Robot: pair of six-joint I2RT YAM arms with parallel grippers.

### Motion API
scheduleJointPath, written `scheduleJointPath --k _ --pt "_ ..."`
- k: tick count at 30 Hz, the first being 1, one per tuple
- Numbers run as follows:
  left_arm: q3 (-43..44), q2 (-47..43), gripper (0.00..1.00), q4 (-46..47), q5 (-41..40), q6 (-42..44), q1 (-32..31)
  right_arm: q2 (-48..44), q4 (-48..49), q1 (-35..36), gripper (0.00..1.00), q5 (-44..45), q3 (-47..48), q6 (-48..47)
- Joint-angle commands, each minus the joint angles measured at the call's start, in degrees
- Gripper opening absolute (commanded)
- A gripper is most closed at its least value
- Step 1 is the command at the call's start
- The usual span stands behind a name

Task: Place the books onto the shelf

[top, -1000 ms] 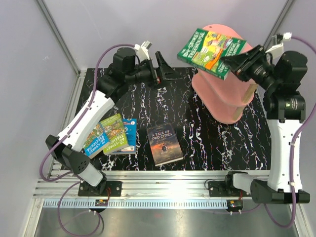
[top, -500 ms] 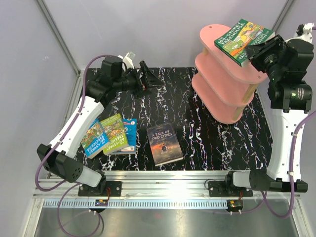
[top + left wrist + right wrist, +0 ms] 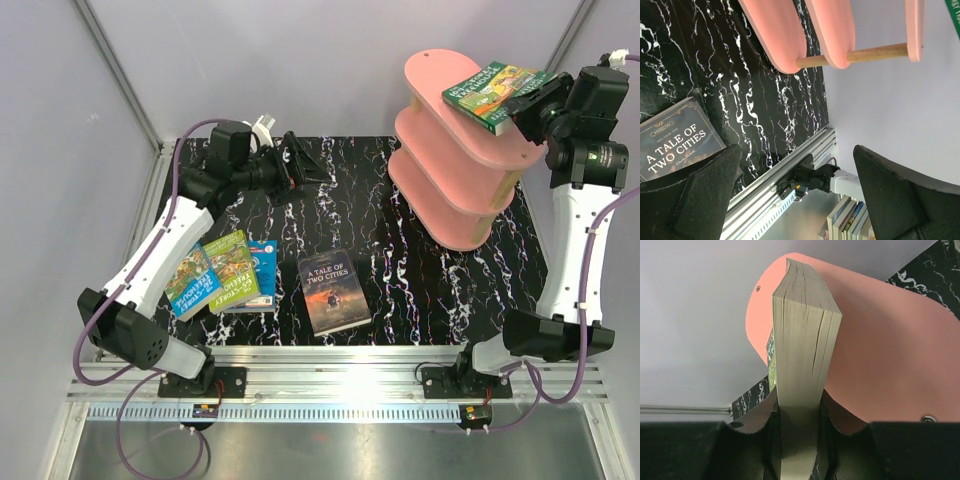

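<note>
Above the top tier of the pink shelf (image 3: 432, 75), the right end effector (image 3: 522, 103) is clamping a green Treehouse book (image 3: 490, 90) by one edge; whether book and tier are touching cannot be told. The left end effector (image 3: 305, 163) is hovering, jaws wide apart, over the black marbled surface (image 3: 420, 270), where "A Tale of Two Cities" (image 3: 335, 290) and the overlapping paperbacks (image 3: 225, 272) are lying.

Bright, even overhead light; glare on front rail (image 3: 340, 375); soft shadows, imgs sharp.
</note>
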Motion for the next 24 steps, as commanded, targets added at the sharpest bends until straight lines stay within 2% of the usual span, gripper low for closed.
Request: scheduleJointPath --k 1,9,14,24 --pt "-1.32 -1.94 0.99 3.35 0.7 0.78 0.72 -0.14 2.34 -0.33 0.0 -5.84 0.89 1.29" --pt "-3.26 -1.33 0.99 5.2 1.49 0.17 1.42 -0.74 0.49 -1.12 0.0 -11.46 -3.49 3.13" --pt "-3.52 -1.06 0.99 5.81 2.1 0.08 1.51 -5.13 0.23 -1.12 0.0 -4.46 -9.13 3.22" --pt "-5.1 -0.98 0.99 7.05 3.33 -0.71 1.51 -3.12 -4.87 -1.12 0.0 5.23 -6.24 3.75"
